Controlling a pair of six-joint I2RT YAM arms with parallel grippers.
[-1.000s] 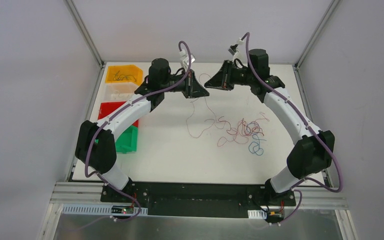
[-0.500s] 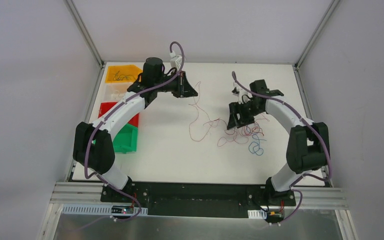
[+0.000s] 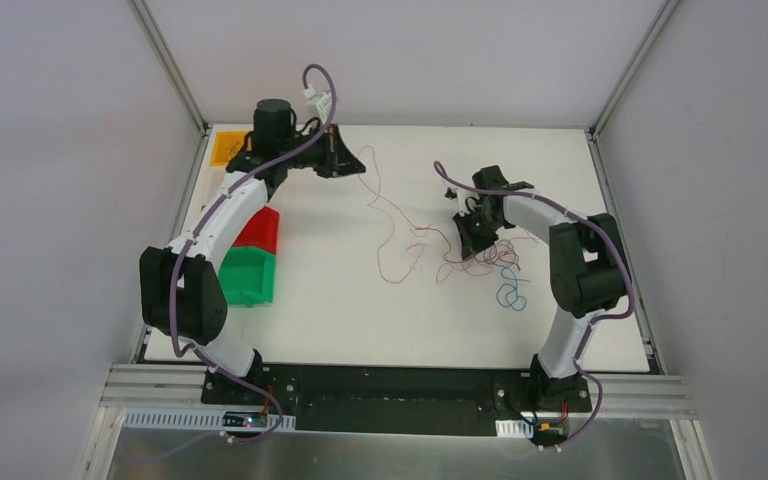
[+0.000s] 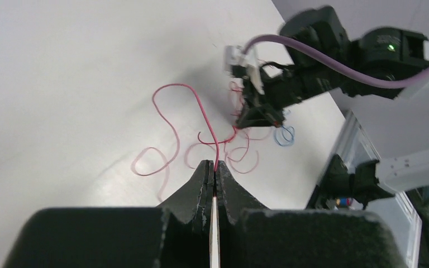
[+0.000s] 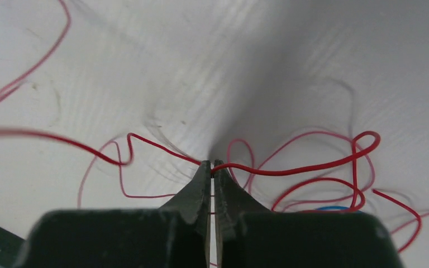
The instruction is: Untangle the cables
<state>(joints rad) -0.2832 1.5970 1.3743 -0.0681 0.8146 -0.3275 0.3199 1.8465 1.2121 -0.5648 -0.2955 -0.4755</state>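
The cables are thin red and blue wires in a tangle (image 3: 492,262) on the white table, right of centre. My left gripper (image 3: 360,167) is raised at the back left and shut on a long red cable (image 3: 390,225), which trails from its tips (image 4: 215,166) down to the tangle. My right gripper (image 3: 477,246) is low at the left edge of the tangle and shut on a red cable (image 5: 290,168) at its tips (image 5: 212,163). A blue loop (image 3: 512,293) lies at the near side of the tangle and also shows in the left wrist view (image 4: 284,135).
Bins stand along the left edge of the table: an orange one (image 3: 222,148) at the back, a red one (image 3: 260,228) and a green one (image 3: 245,275). The table's right edge (image 3: 620,240) is close to the right arm.
My left gripper has moved left and back, drawing the red cable out longer. My right gripper has come down from the back onto the tangle and now grips a red cable.
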